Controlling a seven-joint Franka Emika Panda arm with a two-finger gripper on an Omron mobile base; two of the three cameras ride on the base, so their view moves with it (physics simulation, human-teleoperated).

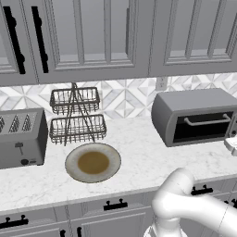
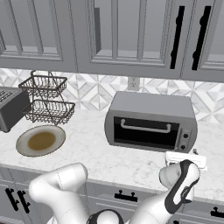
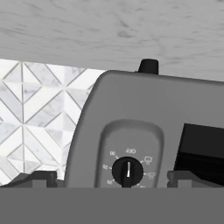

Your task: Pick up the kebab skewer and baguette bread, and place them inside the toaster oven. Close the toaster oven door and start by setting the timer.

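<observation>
My gripper (image 3: 112,178) stands fully open, fingertips (image 3: 38,177) cut off low in the hand view, empty, close before the toaster oven (image 2: 151,119) control dial (image 3: 127,171); this view is inverted. The right base view shows the toaster oven door (image 2: 145,130) shut, contents unreadable through dark glass. Farther left, the plate (image 1: 71,159) carries only a brown patch.

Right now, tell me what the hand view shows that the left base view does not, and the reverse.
Hand view's extra: the black round dial on the oven's control panel, up close. Left base view's extra: the grey four-slot toaster, the two-tier wire basket rack, the round beige plate, the door's silver bar handle. Shared: the wide grey metal toaster oven, its dark glass door, the patterned tile backsplash.
</observation>
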